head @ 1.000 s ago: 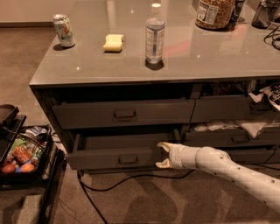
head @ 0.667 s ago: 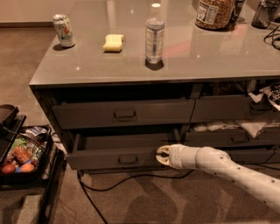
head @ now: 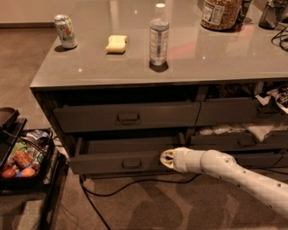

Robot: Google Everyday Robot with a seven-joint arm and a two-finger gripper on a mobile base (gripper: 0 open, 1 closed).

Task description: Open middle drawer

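The middle drawer point(head: 112, 162) is the dark grey-brown front in the left column, pulled out a little so that a strip of its inside shows above the front. Its small bar handle point(head: 132, 164) sits at the centre. My gripper point(head: 166, 160), pale at the end of the white arm point(head: 234, 173) that comes in from the lower right, is right at the drawer front's right end, to the right of the handle. Above it is a taller, wider drawer front point(head: 90, 117) with a like handle, slightly ajar.
On the grey counter point(head: 81, 67) stand a can point(head: 65, 31), a yellow sponge point(head: 116, 44), a water bottle point(head: 159, 33) and a jar point(head: 220, 13). Right-hand drawers point(head: 234, 139) hang open with clutter. A black cart point(head: 22, 166) with food stands left. A cable point(head: 135, 182) lies on the carpet.
The gripper has closed. Its place and the drawer's opening are the same.
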